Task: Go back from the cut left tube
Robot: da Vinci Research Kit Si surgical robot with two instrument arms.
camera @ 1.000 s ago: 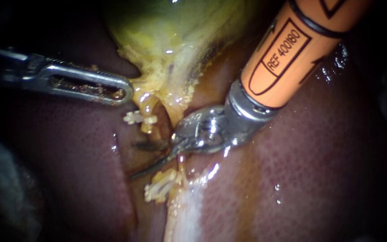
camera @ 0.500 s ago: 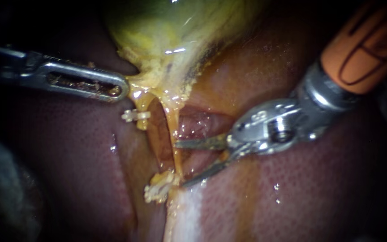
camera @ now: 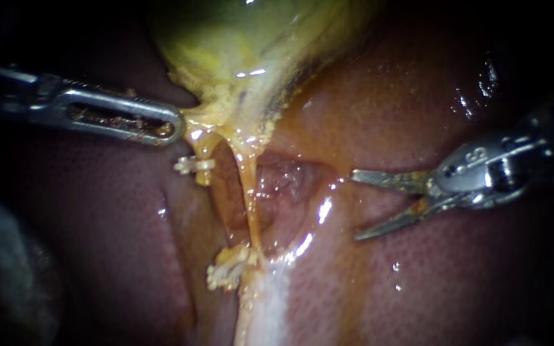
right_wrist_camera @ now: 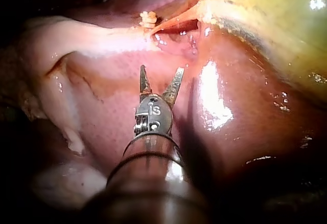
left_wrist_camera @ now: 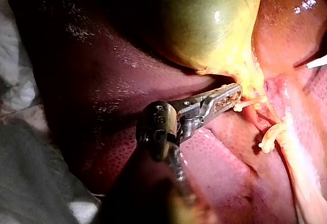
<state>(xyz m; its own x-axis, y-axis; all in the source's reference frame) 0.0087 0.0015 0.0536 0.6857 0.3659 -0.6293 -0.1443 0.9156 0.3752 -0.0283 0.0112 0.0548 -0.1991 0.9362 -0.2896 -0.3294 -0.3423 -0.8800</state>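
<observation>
Two thin jaws of the right instrument stand well apart, gripping nothing, over the wet liver; well ahead of them is the cut left tube, its upper stump hanging from the gallbladder and pointing towards the lower stump, a white clip on each; just beside it, the left instrument has its jaws closed on the gallbladder's yellow neck.

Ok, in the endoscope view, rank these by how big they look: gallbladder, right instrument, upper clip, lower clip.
1. gallbladder, largest, though the view's edge cuts it off.
2. right instrument, jaws open, nearer the camera.
3. lower clip, clearly bulkier than the upper.
4. upper clip, smallest.
</observation>
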